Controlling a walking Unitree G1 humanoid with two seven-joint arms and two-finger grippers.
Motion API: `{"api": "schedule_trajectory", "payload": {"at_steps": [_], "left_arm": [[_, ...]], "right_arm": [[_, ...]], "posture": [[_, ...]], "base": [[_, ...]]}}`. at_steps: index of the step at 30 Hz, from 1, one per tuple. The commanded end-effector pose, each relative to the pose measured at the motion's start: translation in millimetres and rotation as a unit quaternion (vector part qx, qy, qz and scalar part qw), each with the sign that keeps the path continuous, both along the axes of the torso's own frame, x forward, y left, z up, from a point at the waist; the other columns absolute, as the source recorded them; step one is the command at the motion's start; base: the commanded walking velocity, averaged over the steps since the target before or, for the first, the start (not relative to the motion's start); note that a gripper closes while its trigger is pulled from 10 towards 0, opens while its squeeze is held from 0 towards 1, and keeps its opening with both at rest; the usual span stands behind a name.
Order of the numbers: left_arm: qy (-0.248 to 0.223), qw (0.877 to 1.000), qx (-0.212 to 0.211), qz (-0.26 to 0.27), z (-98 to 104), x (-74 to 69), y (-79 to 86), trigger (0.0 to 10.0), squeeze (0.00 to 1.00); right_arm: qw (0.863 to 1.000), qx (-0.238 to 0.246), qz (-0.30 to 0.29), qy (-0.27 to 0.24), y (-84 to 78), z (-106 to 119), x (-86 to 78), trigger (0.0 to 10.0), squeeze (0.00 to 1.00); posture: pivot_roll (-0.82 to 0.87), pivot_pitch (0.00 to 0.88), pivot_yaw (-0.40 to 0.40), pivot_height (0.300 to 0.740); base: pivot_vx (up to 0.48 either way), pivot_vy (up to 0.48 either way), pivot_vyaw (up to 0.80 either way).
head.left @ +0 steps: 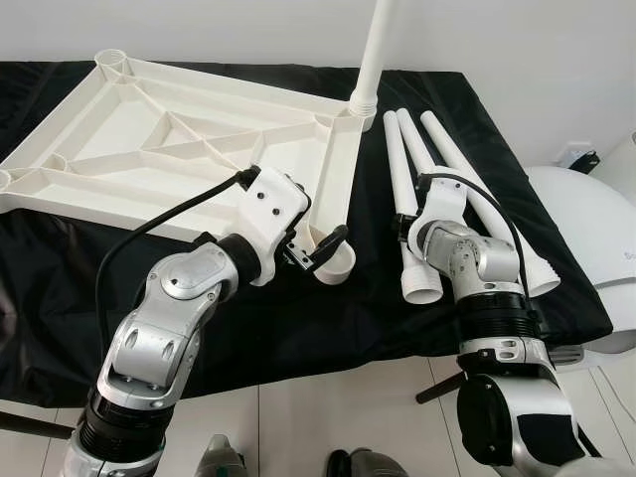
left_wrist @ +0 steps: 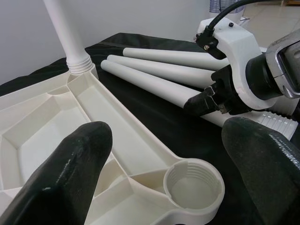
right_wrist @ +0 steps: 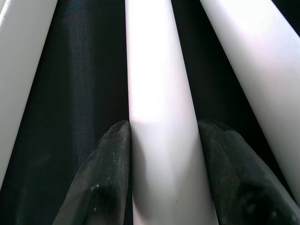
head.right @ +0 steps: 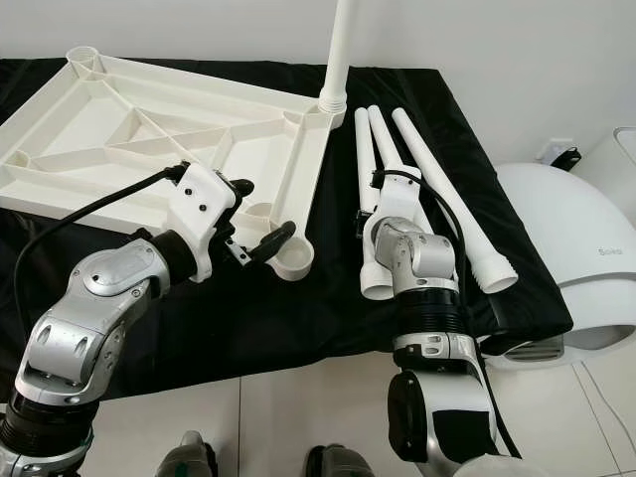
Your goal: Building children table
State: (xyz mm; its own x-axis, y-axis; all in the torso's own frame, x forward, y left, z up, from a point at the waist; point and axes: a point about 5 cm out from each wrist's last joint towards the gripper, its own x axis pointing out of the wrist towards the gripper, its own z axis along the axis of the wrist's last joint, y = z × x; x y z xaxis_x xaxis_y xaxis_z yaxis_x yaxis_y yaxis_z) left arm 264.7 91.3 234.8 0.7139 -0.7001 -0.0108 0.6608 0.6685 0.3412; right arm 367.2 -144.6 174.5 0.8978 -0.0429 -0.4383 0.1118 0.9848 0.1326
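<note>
A white table top (head.left: 149, 139) lies upside down on the black cloth. One white leg (head.left: 373, 50) stands upright in its far right corner socket. Three more legs lie side by side to the right. My left gripper (left_wrist: 166, 136) hangs open just over the near right corner socket (left_wrist: 192, 185), one finger (left_wrist: 70, 173) on each side of it. My right gripper (right_wrist: 161, 129) is down on the left leg, and both fingers press against its sides. The middle leg and the right leg (head.left: 477, 199) lie free next to it.
The black cloth (head.left: 278, 328) ends at the table's front edge, just below both arms. A white rounded appliance (head.left: 586, 229) stands on the floor to the right of the table. A pale wall (head.left: 248, 30) runs close behind.
</note>
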Motion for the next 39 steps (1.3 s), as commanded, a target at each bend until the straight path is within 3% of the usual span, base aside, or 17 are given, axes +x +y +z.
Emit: {"api": "schedule_trajectory", "payload": {"at_steps": [1,2,3,4,20,29,37,39], "left_arm": [[-0.008,1.0,-0.004,0.008,4.0,-1.2,-0.3,10.0,0.0],[-0.008,1.0,-0.006,0.009,4.2,-1.1,-0.2,10.0,0.0],[-0.008,1.0,-0.006,0.009,4.3,-1.0,-0.1,10.0,0.0],[-0.008,1.0,-0.006,0.009,4.4,-1.0,-0.2,10.0,0.0],[-0.01,1.0,-0.007,0.015,6.1,0.9,0.4,10.0,0.0],[-0.022,0.999,-0.019,0.025,14.7,9.5,4.4,10.0,0.0],[-0.034,0.998,-0.027,0.04,20.7,17.8,9.7,10.0,0.0],[-0.026,0.997,-0.056,0.04,26.2,22.5,13.6,10.0,0.0]], "right_arm": [[0.999,0.007,0.006,0.037,2.2,-18.7,-4.9,0.0,0.0],[0.999,0.009,0.008,0.032,3.1,-17.3,-4.6,0.0,0.0],[0.999,0.011,0.009,0.028,3.7,-16.5,-4.4,3.5,0.0],[0.999,0.016,0.014,0.024,5.3,-14.1,-4.0,10.0,0.0],[0.993,0.038,0.046,-0.099,11.5,22.1,-1.3,10.0,0.0],[0.984,0.051,0.014,-0.172,-1.6,51.0,2.0,10.0,0.0],[0.975,0.042,0.004,-0.216,-7.1,58.5,0.3,10.0,0.0],[0.969,0.05,0.004,-0.242,-10.8,61.1,-1.1,10.0,0.0]], "posture": [[0.07,0.127,-0.085,0.74],[0.07,0.127,-0.085,0.74],[0.07,0.127,-0.085,0.74],[0.07,0.128,-0.085,0.74],[0.06,0.139,-0.079,0.74],[0.05,0.151,-0.062,0.74],[0.05,0.152,-0.059,0.74],[0.04,0.15,-0.057,0.74]], "base": [[0.0,0.0,0.0],[0.0,0.0,0.0],[0.0,0.0,0.0],[0.0,0.0,0.0],[0.0,0.0,0.0],[0.0,0.0,0.0],[0.0,0.0,0.0],[0.0,0.0,0.0]]}}
